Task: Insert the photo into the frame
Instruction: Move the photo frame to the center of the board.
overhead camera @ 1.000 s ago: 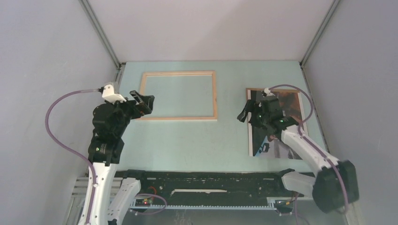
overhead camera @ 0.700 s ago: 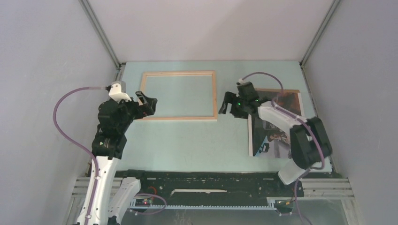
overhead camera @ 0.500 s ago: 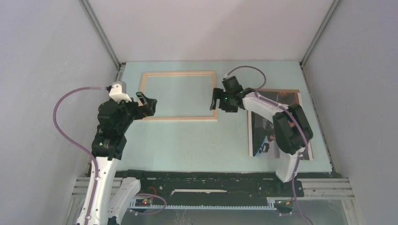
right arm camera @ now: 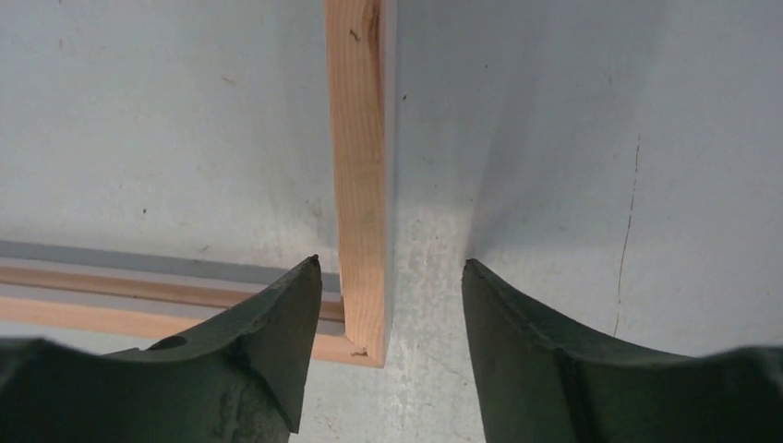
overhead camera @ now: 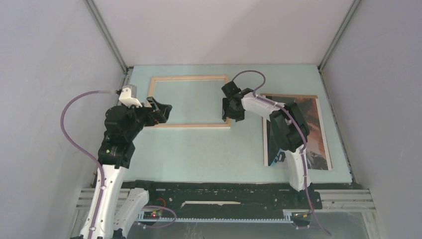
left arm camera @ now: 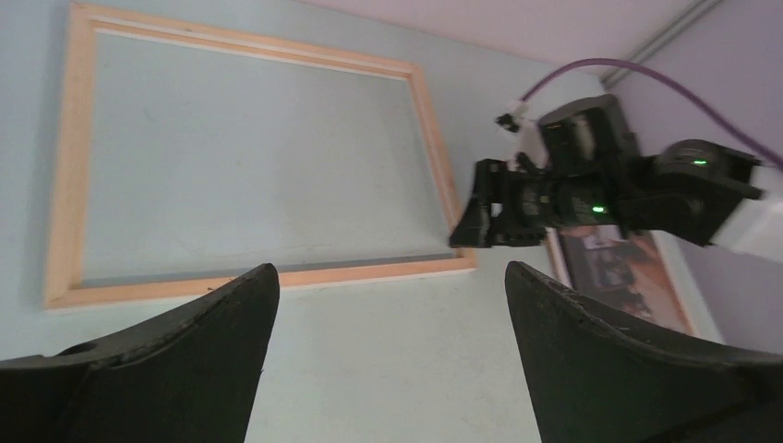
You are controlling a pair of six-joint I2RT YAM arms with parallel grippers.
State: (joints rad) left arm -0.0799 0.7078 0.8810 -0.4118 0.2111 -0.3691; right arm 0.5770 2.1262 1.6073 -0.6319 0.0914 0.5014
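— Where's the frame [overhead camera: 191,126] from where you stand?

— Flat on the tabletop [overhead camera: 199,149], toward the back and left of centre. It has thin rails of pale wood, face up, with a small knot or two in the grain. The pale green surface shows through the opening, and a grey strip runs along the inside of the near rail.

— And the photo [overhead camera: 318,139]?

— Over on the right, lying flat, picture side up. It's dark and glossy, with reddish-brown toward its far end. The right arm [overhead camera: 288,129] crosses over it, so I only see part. Its right edge runs close along the tabletop's right edge.

— Do the two touch?

— No, they're well apart. A band of bare tabletop lies between the frame's right rail and the photo's left edge.

— The tools?

— The right tool [overhead camera: 230,115] is down at the frame's right rail, by the near-right corner. Its fingers are spread, one on either side of the rail. The inner one is just beside the wood and the outer one stands off, so there's no pinch. The left tool [overhead camera: 161,110] hovers by the near-left corner, spread wide, with nothing between its fingers.

— Room to move?

— There's bare tabletop in front of the frame, out to the near edge. The frame's left rail sits near the left wall [overhead camera: 59,74], and its far rail is near the back edge.
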